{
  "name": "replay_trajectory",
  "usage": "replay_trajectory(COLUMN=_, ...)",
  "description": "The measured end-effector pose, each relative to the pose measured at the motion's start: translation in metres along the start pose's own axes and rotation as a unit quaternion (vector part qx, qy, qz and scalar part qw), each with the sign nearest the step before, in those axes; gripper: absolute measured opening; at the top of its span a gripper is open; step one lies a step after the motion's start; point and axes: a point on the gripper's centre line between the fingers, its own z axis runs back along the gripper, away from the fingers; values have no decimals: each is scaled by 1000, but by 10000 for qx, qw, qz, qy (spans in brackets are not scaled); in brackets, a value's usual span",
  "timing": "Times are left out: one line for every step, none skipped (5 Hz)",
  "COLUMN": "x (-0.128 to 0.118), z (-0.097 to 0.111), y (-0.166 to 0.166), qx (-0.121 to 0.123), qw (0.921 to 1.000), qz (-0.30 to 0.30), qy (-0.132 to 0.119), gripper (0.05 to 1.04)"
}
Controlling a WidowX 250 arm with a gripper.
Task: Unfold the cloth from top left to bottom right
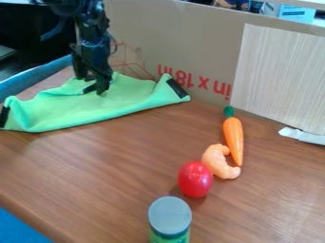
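Showing the fingers [97, 87] at the far edge of the green cloth [133, 102], near its middle; whether they stand wide, narrow or closed on fabric cannot be told. From them, most of the cloth lies toward the near side, on the bench [127, 161]. Its long axis slants from lower left to upper right, between one dark end strip [4, 116] and the other [176, 88]. The move called for, as judged here, runs across that axis, carrying the upper layer over the near edge toward bottom right. Farther out in that direction lie the carrot [234, 137], the shrimp-shaped piece [220, 162] and the red piece [195, 179], which a long drag might disturb
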Motion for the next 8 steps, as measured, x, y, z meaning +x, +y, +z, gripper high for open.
replay_trajectory(x=7, z=9, y=9, qx=61, qw=9999, qz=45, qy=-68, gripper=1000)
replay_trajectory(x=3, z=-6, y=7, qx=109, qw=9999, qz=17, qy=60, gripper=949)
replay_trajectory(x=5, z=-7, y=9, qx=215, qw=9998, qz=22, qy=30, gripper=704)
replay_trajectory(x=5, z=-8, y=7, qx=274, qw=9996, qz=9, qy=21, gripper=614)
replay_trajectory(x=6, z=-8, y=5, qx=257, qw=9997, qz=-8, qy=4, gripper=326)
replay_trajectory(x=5, z=-9, y=3, qx=207, qw=9998, qz=-9, qy=10, gripper=127)
replay_trajectory(x=5, z=-9, y=2, qx=139, qw=9999, qz=-18, qy=3, gripper=54)
replay_trajectory(x=5, z=-9, y=-1, qx=60, qw=10000, qz=-34, qy=14, gripper=50)
